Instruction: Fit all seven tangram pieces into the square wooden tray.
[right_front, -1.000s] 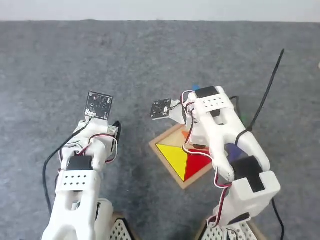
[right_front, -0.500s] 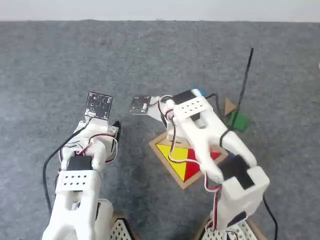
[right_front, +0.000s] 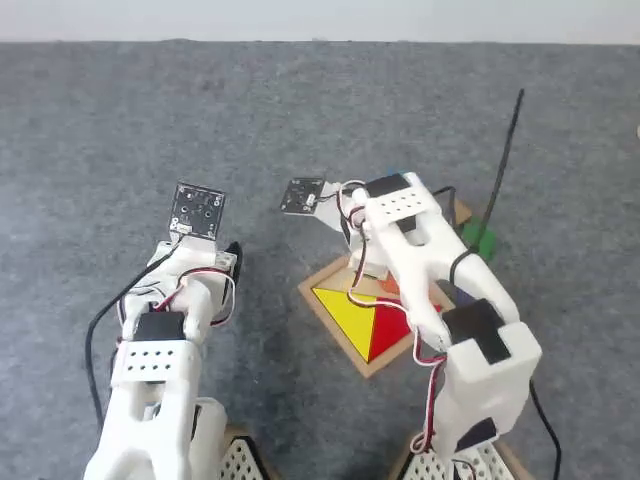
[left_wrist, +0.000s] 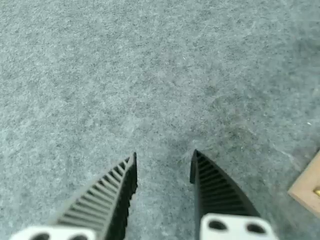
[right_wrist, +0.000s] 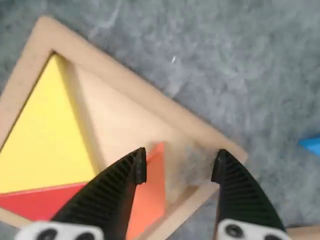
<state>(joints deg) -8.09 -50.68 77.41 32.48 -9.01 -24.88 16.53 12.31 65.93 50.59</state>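
Just over tray (right_wrist: 127, 84), right pincer (right_wrist: 180, 152)

The left gripper (left_wrist: 164, 156) hangs over grey carpet (left_wrist: 150, 60), its two ribbed black fingers (left_wrist: 117, 187) parted with bare carpet between them. It sits near the tray (left_wrist: 306, 186) corner without touching it.

Bright, soft light falls evenly from above on the gray carpet (right_front: 300, 110); the white arms (right_front: 160, 370) cast faint, fuzzy shadows beside them; the carpet looks darker just ahead of the left gripper (left_wrist: 164, 154); the wooden tray (right_wrist: 130, 87) rim throws a thin shadow inward.
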